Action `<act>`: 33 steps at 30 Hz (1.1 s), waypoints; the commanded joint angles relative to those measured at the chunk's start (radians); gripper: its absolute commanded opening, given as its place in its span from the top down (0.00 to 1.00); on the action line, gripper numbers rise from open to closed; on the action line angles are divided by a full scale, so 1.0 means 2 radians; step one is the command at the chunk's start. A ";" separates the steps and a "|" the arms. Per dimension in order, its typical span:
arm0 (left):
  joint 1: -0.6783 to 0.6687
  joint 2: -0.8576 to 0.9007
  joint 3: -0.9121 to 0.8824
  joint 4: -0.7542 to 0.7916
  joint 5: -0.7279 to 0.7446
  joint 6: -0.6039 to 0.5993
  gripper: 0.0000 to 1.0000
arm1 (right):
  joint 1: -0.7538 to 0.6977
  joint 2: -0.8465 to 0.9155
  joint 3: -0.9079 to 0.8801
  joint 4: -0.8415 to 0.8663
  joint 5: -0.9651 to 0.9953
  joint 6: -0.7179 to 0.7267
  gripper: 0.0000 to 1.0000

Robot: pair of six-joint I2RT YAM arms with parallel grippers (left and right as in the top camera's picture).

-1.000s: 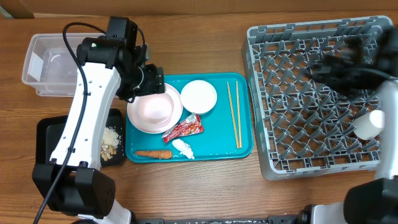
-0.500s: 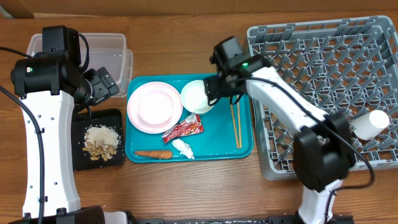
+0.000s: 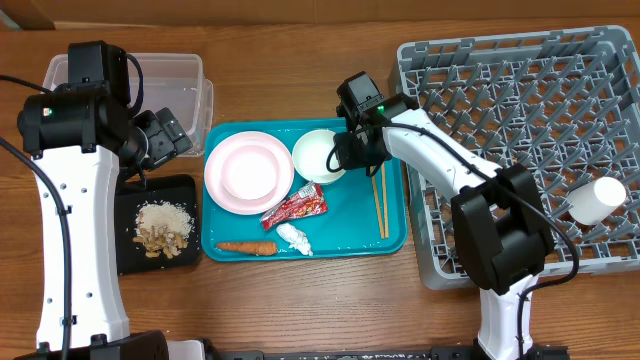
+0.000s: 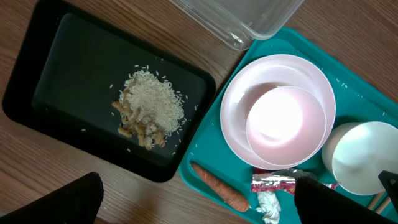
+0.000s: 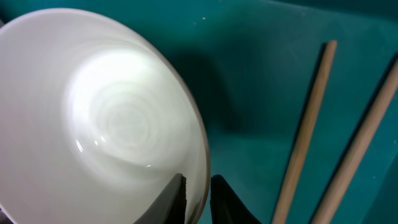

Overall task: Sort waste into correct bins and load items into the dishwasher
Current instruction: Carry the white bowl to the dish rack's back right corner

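My right gripper [image 3: 347,155] [image 5: 198,186] is shut on the right rim of the small white bowl [image 3: 318,155] [image 5: 112,124], one finger inside and one outside. The pinkish-white plate [image 3: 248,172] lies left of it on the teal tray. A red wrapper [image 3: 295,208], white tissue [image 3: 294,237] and carrot stick [image 3: 246,247] lie below the plate. Beige food scraps [image 3: 160,228] sit in the black tray [image 3: 125,255]. My left gripper [image 3: 165,140] [image 4: 199,205] hangs open and empty between the black tray and the clear tub [image 3: 185,85]. One white cup [image 3: 598,198] lies in the grey dish rack [image 3: 510,150].
Two wooden chopsticks [image 3: 377,195] [image 5: 305,137] lie on the teal tray [image 3: 350,230] just right of the bowl, close to my right fingers. The rack's wall stands right beside the tray. Bare wood runs along the table's front.
The left arm drew back from the pink plate to the left, uncovering the black tray. The right arm swung from the rack to the bowl and closed on its rim.
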 commanded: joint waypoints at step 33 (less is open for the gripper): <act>0.000 -0.002 0.006 0.033 0.012 -0.009 0.00 | -0.364 -0.150 0.096 0.052 0.662 0.008 0.96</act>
